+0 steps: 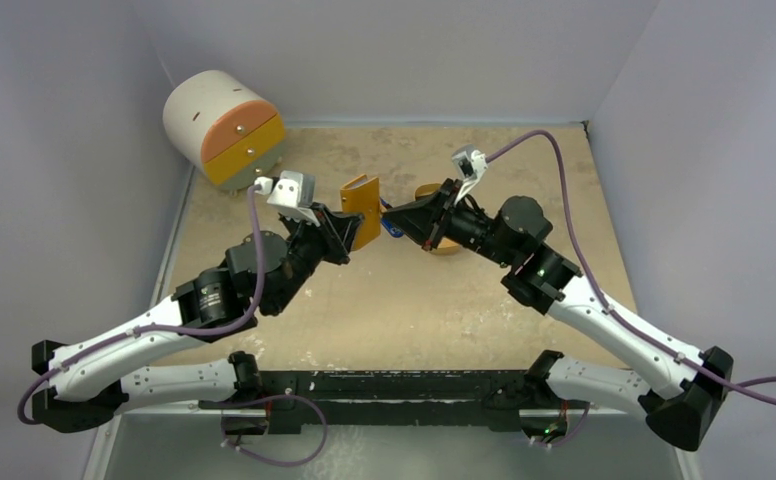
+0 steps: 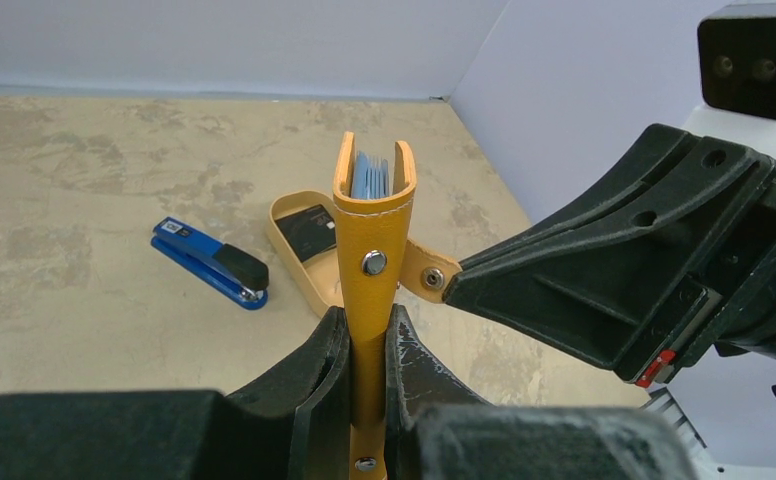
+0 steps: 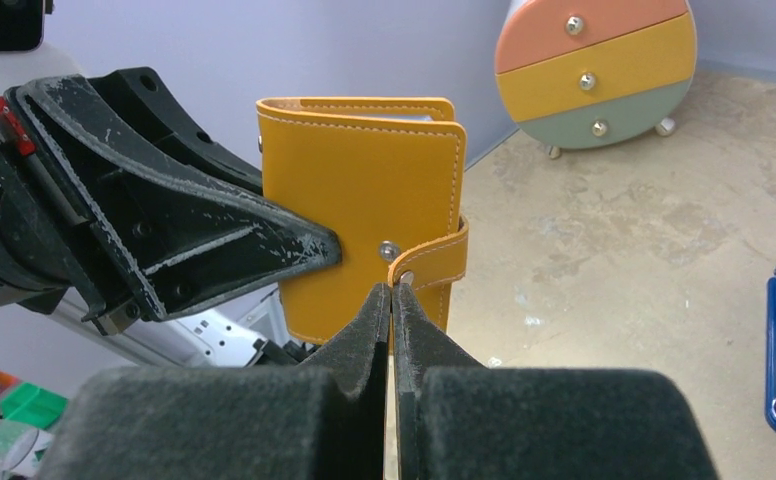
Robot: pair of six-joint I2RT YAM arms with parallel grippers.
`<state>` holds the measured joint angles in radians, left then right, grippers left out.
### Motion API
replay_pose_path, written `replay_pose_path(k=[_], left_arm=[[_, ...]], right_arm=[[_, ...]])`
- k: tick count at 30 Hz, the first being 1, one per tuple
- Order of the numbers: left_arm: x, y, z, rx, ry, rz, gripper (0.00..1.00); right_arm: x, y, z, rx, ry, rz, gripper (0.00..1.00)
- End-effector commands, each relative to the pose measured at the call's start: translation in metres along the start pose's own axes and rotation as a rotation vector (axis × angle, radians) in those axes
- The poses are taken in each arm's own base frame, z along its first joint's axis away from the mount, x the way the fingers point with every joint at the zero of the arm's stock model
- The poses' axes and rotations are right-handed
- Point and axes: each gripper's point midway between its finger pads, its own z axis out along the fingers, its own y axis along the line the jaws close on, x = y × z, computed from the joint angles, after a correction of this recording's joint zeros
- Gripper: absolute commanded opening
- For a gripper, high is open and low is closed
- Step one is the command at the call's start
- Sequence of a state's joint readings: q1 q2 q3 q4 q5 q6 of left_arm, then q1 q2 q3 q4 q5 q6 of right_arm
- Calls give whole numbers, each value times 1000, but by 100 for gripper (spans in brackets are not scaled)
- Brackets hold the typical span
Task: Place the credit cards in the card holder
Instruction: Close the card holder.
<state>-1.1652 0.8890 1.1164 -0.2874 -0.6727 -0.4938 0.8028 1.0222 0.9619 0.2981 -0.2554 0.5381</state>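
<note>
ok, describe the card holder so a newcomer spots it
From the round drawer unit back left, look right to where the left gripper and right gripper meet. Upright between them is the card holder: an orange wallet with a snap strap, not the oval orange tray lying flat.

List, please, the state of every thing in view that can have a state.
left gripper, shut on the card holder, high up.
right gripper, shut on the strap.
card holder, upright in the air, folded, strap unsnapped.
credit card, lying in the tray.
stapler, closed, lying flat.
drawer unit, all three drawers shut.
</note>
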Motion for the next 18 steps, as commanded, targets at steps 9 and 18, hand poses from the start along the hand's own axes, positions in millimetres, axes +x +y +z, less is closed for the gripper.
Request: replay_pose_path(k=[9, 18], left_arm=[[-10, -15, 2, 58, -19, -1, 0], [-13, -16, 3, 60, -23, 2, 0]], right_arm=[[-31, 24, 7, -84, -69, -14, 0], [-25, 20, 12, -72, -33, -14, 0]])
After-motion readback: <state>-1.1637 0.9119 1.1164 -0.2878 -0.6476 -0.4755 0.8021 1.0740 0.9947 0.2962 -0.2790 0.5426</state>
